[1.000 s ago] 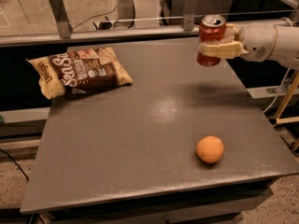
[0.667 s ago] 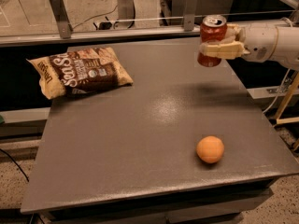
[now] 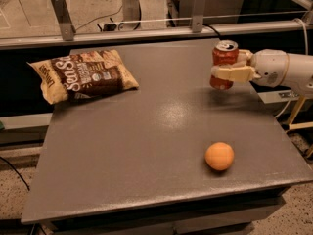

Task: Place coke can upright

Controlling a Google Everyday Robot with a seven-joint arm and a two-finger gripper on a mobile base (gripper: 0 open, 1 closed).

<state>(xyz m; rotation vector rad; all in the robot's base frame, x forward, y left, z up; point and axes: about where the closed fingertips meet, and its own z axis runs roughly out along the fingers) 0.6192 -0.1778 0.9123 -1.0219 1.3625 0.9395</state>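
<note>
Letting go of the coke can (image 3: 224, 57) with the claw (image 3: 226, 73), still round its middle but opening, from the right, over the far right of the worktop (image 3: 146, 146). It was upright, silver top up, base seemingly on the surface; could not tell for certain. Risked a topple if let go short of the worktop or off plumb, and a knock-over if pulled back before parting fully. Sat well apart from the orange ball (image 3: 219, 156) near the front and the chip bag (image 3: 83, 75) at far left. Looked flat, grey and matte; beyond, a metal rail (image 3: 146, 32), cables, pale floor.
</note>
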